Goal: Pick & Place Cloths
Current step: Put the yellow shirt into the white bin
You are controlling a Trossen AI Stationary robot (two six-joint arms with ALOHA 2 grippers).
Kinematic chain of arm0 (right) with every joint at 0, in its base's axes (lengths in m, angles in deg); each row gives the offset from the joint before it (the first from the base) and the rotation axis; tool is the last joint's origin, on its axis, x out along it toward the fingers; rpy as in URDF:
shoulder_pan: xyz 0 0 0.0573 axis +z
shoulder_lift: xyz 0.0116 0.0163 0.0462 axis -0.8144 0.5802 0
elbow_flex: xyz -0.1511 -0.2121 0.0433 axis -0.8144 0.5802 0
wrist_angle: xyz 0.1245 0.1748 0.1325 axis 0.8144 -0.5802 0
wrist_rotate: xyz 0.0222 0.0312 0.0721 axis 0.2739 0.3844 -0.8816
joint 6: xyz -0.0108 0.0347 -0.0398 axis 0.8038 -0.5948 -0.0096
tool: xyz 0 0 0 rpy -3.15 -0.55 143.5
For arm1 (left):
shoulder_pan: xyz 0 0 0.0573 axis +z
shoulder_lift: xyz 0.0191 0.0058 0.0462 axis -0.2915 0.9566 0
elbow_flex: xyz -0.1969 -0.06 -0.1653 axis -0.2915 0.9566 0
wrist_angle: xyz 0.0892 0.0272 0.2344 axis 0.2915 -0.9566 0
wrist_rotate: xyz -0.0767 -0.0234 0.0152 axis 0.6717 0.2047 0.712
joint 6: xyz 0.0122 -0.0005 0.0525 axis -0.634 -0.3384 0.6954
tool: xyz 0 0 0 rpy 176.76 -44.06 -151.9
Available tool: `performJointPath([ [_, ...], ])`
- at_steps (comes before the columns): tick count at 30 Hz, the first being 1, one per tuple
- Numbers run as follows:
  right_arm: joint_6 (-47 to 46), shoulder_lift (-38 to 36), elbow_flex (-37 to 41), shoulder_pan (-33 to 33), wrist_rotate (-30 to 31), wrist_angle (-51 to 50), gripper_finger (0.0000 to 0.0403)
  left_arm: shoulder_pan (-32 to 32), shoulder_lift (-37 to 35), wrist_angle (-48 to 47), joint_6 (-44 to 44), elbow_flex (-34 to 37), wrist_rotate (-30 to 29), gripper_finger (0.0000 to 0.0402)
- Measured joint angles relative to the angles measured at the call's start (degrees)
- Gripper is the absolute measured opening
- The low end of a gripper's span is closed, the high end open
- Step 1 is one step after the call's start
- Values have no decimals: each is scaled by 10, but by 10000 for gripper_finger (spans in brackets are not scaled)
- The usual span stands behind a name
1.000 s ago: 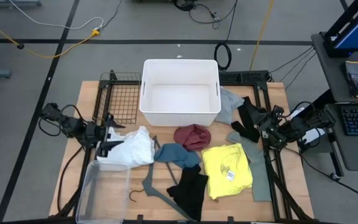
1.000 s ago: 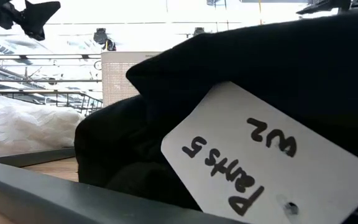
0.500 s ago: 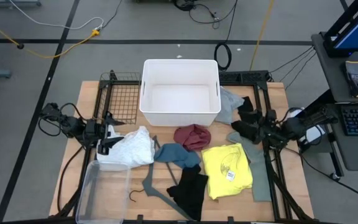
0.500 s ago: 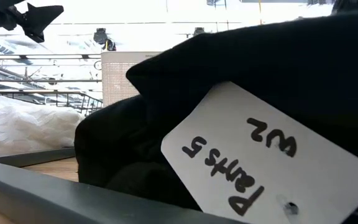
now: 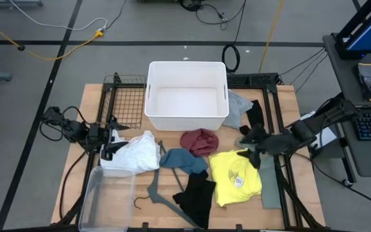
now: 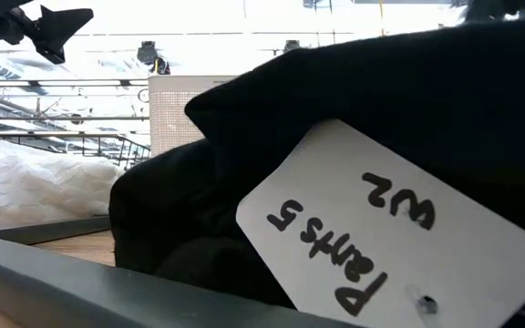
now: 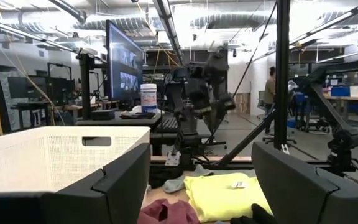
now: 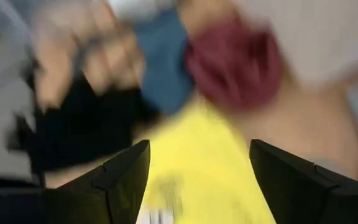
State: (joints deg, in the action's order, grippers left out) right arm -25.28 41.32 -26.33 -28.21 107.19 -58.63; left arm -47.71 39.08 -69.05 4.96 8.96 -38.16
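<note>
A robotics lab: exposed ceiling ducts (image 7: pixel 241 18), monitors (image 7: pixel 124 62), workbenches (image 7: pixel 353 99), floor cables (image 5: pixel 50 32).

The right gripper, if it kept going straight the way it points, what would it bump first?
Probably the flat yellow fabric shirt. The open right gripper hangs at that shirt's edge and its wrist view looks right onto it, with the crumpled maroon cloth farther ahead. Its height is unclear.

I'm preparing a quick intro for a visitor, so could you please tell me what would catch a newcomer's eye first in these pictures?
The bright yellow fabric garment lies at the table's front right, with the open right gripper poised at its far edge. An empty white plastic bin sits at the back centre. The open left gripper waits over the crumpled white fabric garment on the left.
</note>
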Motion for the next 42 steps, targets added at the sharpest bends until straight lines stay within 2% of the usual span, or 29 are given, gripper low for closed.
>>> performJointPath([
  [5,-96,55,-7,-5,-104,-98,267,0,0,0,-6,0,0,283],
  [10,-103,70,4,-5,-171,-128,267,0,0,0,-11,0,0,283],
  [21,-105,71,13,-5,-171,-120,267,0,0,0,-27,0,0,283],
  [32,-95,71,13,-5,-170,-29,267,0,0,0,-21,0,0,283],
  [42,-121,71,13,-5,-156,-28,267,0,0,0,-22,0,0,283],
])
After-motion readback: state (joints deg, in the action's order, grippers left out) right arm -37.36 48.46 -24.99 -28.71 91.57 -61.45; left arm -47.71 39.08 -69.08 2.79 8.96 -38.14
